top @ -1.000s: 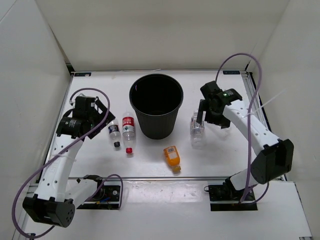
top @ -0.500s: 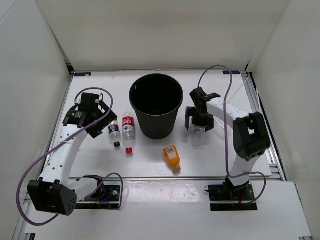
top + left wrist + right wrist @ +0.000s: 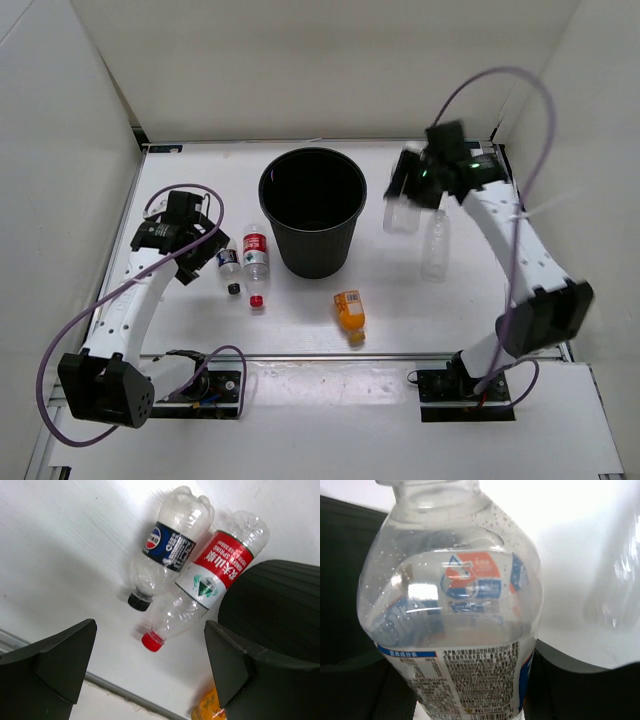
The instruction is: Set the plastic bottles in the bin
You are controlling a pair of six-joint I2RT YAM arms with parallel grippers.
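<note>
The round black bin [image 3: 312,250] stands mid-table. My right gripper [image 3: 401,197] is shut on a clear white-labelled bottle [image 3: 400,216], held in the air just right of the bin's rim; in the right wrist view that bottle [image 3: 455,605] fills the space between the fingers [image 3: 570,690]. A plain clear bottle [image 3: 436,246] lies on the table to its right. Left of the bin lie a dark-labelled bottle [image 3: 167,550] and a red-labelled, red-capped one [image 3: 212,572]. Above them my left gripper [image 3: 150,665] hangs open and empty. A squat orange bottle [image 3: 349,310] lies in front of the bin.
White walls enclose the table on three sides. A metal rail [image 3: 300,355] runs along the near edge. The bin's dark side [image 3: 275,605] rises close to the right of the left gripper's fingers. Purple cables loop from both arms.
The right gripper closed on the white-labelled bottle and lifted it up and back beside the bin's rim. The plain clear bottle swung round. The left gripper dropped a little toward its two bottles.
</note>
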